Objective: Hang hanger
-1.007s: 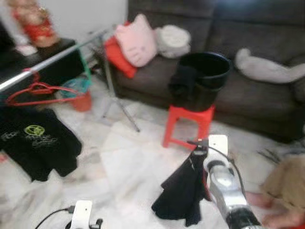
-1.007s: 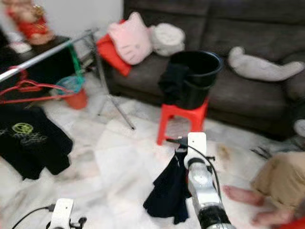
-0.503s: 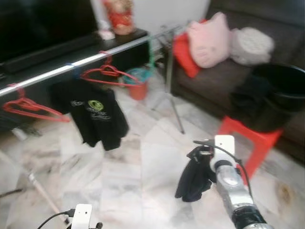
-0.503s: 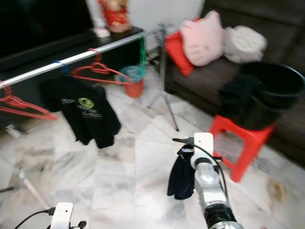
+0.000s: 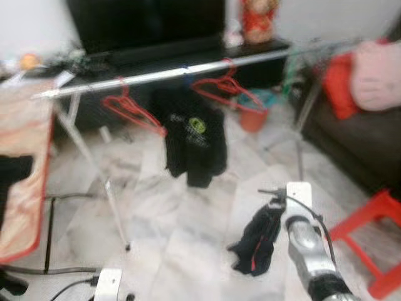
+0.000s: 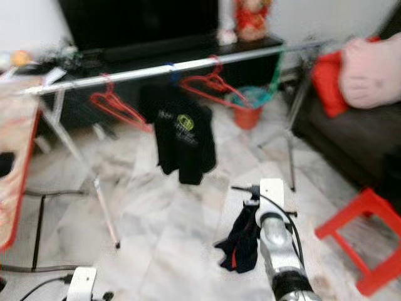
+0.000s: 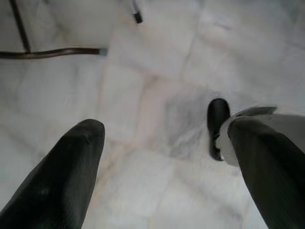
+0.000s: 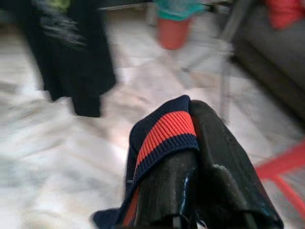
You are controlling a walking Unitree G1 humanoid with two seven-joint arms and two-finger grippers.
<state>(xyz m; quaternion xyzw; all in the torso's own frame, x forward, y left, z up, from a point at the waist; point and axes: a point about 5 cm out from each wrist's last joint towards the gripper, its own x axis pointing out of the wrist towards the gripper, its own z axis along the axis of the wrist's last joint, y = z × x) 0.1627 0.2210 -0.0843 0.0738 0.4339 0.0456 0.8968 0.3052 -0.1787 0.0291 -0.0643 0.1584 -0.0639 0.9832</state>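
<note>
Dark blue cloth is pinched tight in the right end effector. It should carry it straight up to the silver rail, beside the red hangers. The left end effector hangs low, spread apart.

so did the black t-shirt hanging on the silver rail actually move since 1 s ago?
No. The black t-shirt hangs beside the same red hanger on the silver rail; the whole scene shifted, so the camera turned.

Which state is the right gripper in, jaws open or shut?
Shut. In the right wrist view the right gripper has its jaws pressed together on the dark garment, whose red-striped cuff folds over them.
</note>
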